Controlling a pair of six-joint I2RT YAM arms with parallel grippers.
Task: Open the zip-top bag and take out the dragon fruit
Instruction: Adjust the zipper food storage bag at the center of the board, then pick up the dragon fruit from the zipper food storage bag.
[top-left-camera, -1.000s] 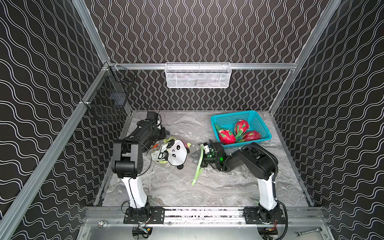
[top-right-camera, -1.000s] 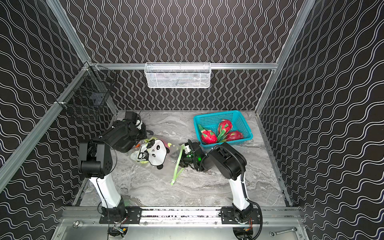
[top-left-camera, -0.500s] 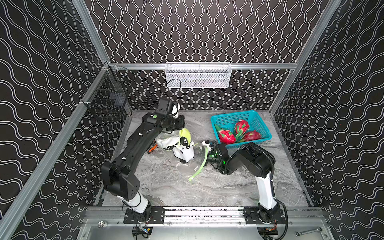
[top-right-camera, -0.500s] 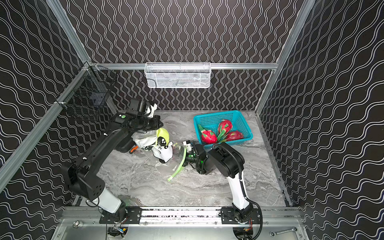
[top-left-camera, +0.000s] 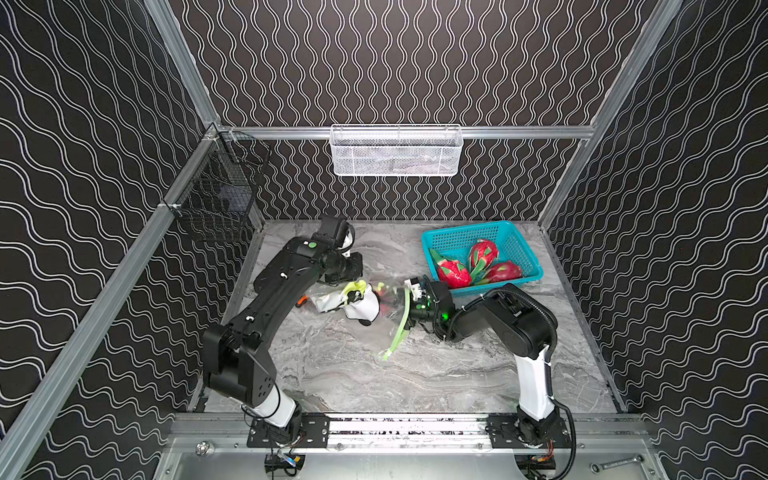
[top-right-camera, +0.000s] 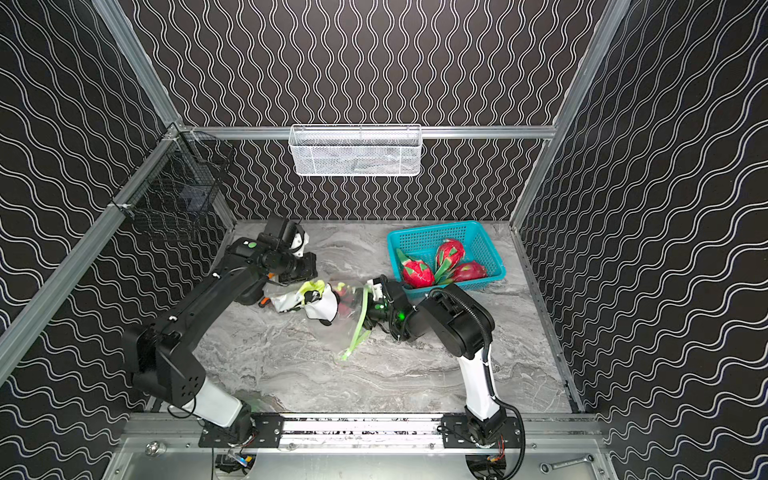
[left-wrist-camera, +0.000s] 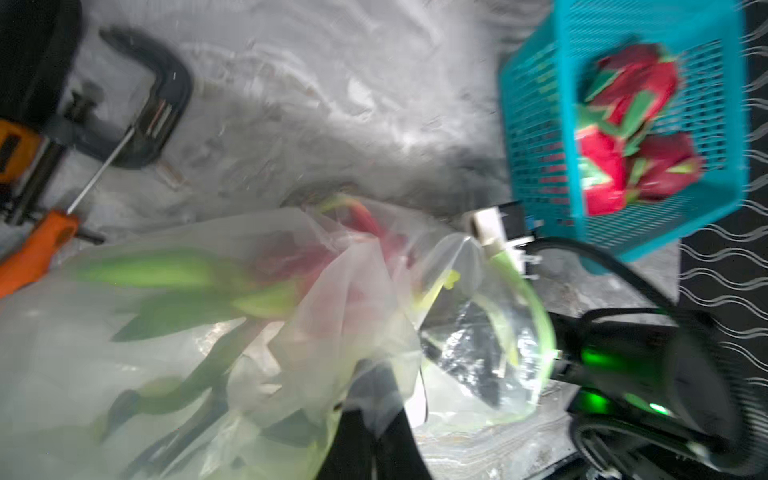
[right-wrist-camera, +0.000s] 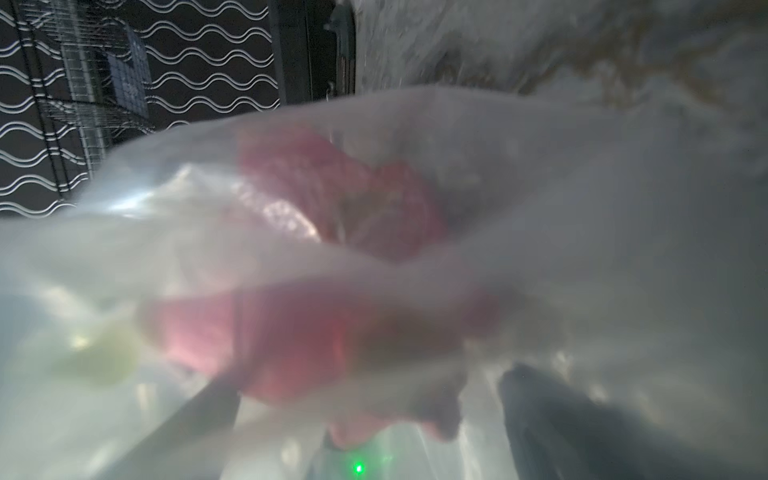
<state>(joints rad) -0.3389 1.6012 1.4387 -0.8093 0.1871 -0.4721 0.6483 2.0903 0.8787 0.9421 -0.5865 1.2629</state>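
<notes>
"Zip-top bag (top-left-camera: 361, 305), where is it?"
"Crumpled on your bench (top-left-camera: 415, 374), midway between both arms, green zip strip (top-left-camera: 399, 332) toward the right arm."
"And the pincers?"
"Your left pincer (top-left-camera: 352, 281) is pinched together on the bag's panda end. Your right pincer (top-left-camera: 409, 305) sits at the bag's mouth, jaws apart."
"Dragon fruit (right-wrist-camera: 311, 291)?"
"One shows red through the film, inside the bag; three more lie in the teal basket (top-left-camera: 465, 241)."

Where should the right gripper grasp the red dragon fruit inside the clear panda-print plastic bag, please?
Probably across the rounded red body of the dragon fruit, not its leaf tips, entering through the lime-green zip mouth that gapes toward the right gripper; the left gripper pinches the bag opposite.
</notes>
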